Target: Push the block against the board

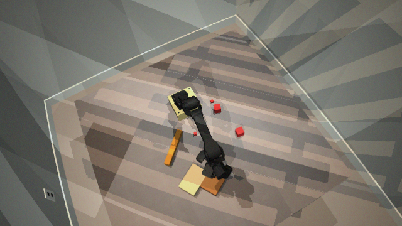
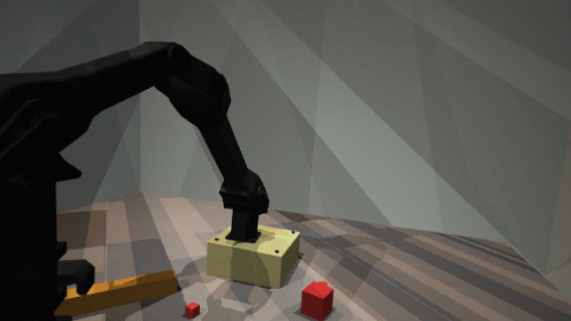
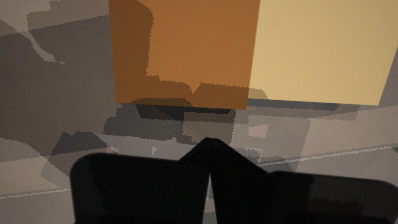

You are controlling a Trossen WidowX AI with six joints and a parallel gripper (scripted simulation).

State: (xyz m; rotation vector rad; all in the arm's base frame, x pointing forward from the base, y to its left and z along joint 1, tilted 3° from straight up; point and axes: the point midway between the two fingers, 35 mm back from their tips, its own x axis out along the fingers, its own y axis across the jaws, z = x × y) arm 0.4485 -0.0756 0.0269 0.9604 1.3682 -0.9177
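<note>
The square block [image 1: 213, 188] [image 3: 200, 50], orange-brown, lies flat beside the longer pale yellow board [image 1: 190, 182] [image 3: 320, 50]. One block side runs along a long board side, with no clear gap in the wrist view. There, the block's near edge stands slightly closer to the gripper than the board's near end. The board's far end reaches well past the block in the top view. My gripper [image 3: 210, 145] is shut and empty, with its tips just short of the block's near edge in the wrist view. The arm hides the near part of the block in the top view.
An orange bar [image 1: 173, 147] [image 2: 125, 289] lies on the arm's other side. Red cubes [image 1: 217, 108] [image 1: 239, 132] and smaller ones [image 1: 211, 101] [image 1: 195, 134] lie around the arm. The arm stands on a pale yellow base [image 2: 243, 263].
</note>
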